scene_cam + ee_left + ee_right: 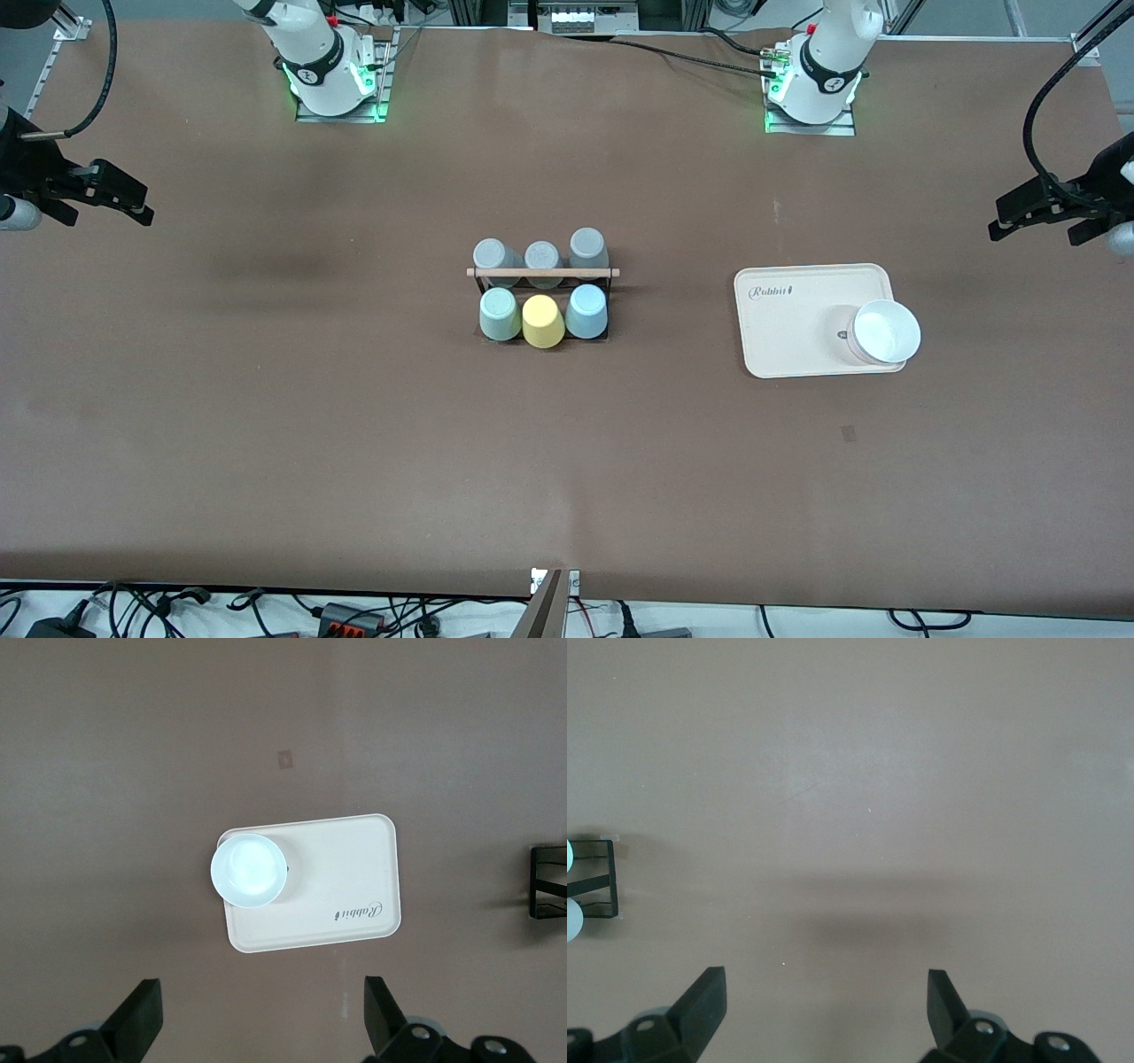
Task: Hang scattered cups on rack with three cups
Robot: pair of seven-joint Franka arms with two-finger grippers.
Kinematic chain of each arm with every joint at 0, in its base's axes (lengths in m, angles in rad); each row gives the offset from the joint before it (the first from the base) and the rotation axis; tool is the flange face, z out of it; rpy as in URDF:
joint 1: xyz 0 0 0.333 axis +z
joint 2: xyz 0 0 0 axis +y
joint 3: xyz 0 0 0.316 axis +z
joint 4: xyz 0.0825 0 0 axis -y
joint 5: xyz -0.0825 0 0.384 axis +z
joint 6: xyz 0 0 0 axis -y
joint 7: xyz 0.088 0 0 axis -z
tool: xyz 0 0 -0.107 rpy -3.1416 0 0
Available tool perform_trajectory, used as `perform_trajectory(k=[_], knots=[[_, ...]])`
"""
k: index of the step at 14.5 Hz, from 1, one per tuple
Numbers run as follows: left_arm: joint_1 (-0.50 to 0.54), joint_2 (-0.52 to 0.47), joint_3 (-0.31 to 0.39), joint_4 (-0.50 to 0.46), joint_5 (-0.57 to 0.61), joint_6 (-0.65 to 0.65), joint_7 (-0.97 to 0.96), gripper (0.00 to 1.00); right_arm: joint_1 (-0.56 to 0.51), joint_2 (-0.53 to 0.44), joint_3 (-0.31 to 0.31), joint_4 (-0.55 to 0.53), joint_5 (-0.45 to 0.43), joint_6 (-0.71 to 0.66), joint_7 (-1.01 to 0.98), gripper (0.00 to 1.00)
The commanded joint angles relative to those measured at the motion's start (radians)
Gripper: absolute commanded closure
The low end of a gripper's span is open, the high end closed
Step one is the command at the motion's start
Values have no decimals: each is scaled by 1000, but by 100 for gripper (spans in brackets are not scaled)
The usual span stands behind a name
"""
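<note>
The black wire rack [542, 272] with a wooden dowel across its top stands mid-table. The mint-green cup [500, 314] and the light blue cup [586, 311] sit upside down on its pegs in the row nearer the front camera, with a yellow cup [543, 321] between them. Three grey cups [542, 257] fill the other row. My left gripper [1032, 221] is open and empty, high over the left arm's end of the table [263, 1028]. My right gripper [102, 202] is open and empty, high over the right arm's end [826, 1014]. The rack's end shows in both wrist views [547, 895] [602, 879].
A cream tray [797, 328] lies between the rack and the left arm's end of the table, and also shows in the left wrist view [345, 877]. A white cup [884, 332] stands upright on its corner [251, 870].
</note>
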Motion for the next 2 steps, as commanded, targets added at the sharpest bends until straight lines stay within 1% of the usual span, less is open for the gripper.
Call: perform_trajectory(k=[1,2], knots=[[0,-38,0,-35,11,1,-6,0,-7,-29,9,-26,-6,-1,-16,0],[0,-38,0,-35,11,1,-6,0,-7,-29,11,-26,-4,1,-17,0]])
